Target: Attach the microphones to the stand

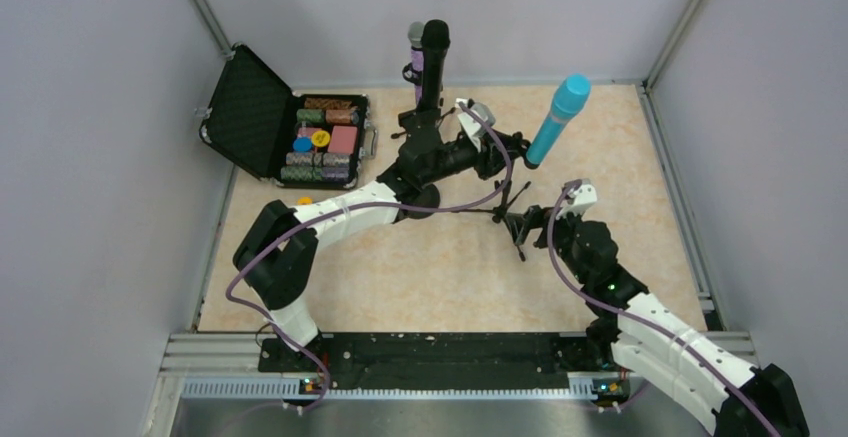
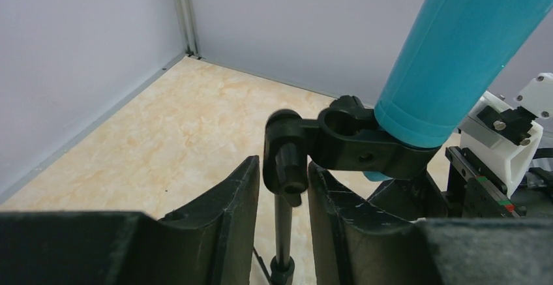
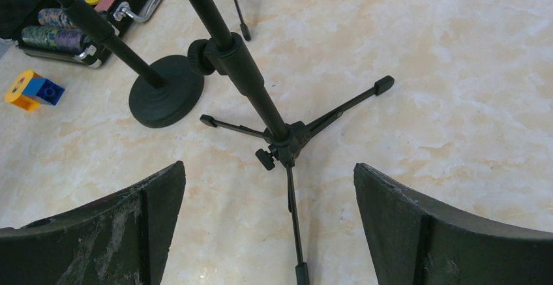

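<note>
The light blue microphone (image 1: 560,117) sits tilted in the black clip (image 2: 365,151) at the top of the tripod stand (image 1: 508,212). My left gripper (image 1: 512,147) is closed narrowly on the clip's joint knob (image 2: 285,161), just below the blue microphone (image 2: 456,57). The black microphone (image 1: 434,52) and the purple one (image 1: 414,47) stand upright at the back on their stands. My right gripper (image 1: 522,225) is wide open and empty, low over the tripod's legs (image 3: 287,143).
An open black case (image 1: 300,127) with poker chips lies at the back left. A yellow and blue brick (image 3: 32,90) lies near it. A round-base stand (image 3: 165,89) stands beside the tripod. Walls close in the table on three sides.
</note>
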Robot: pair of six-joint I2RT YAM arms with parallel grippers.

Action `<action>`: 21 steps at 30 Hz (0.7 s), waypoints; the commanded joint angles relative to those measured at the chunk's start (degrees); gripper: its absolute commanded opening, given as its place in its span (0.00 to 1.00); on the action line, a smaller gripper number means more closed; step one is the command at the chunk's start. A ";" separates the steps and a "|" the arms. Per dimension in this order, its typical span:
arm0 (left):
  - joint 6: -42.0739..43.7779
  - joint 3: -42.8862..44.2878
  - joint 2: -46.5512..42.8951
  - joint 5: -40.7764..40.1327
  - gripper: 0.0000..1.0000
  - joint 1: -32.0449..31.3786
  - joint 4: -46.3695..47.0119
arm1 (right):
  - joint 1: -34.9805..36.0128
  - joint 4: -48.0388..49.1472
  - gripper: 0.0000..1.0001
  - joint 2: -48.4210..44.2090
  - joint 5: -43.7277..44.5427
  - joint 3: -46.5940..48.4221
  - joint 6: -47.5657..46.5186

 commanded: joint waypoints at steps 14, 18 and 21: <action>3.58 -0.44 -3.80 1.74 0.60 -0.01 0.28 | 0.37 2.21 0.97 1.38 0.72 0.61 0.22; 3.52 -1.29 -4.16 1.83 0.60 -0.05 0.01 | 0.42 2.53 0.97 1.38 0.93 0.53 0.28; 3.52 -2.05 -4.22 2.14 0.60 -0.01 -0.48 | 0.37 2.83 0.97 1.65 1.00 0.48 0.07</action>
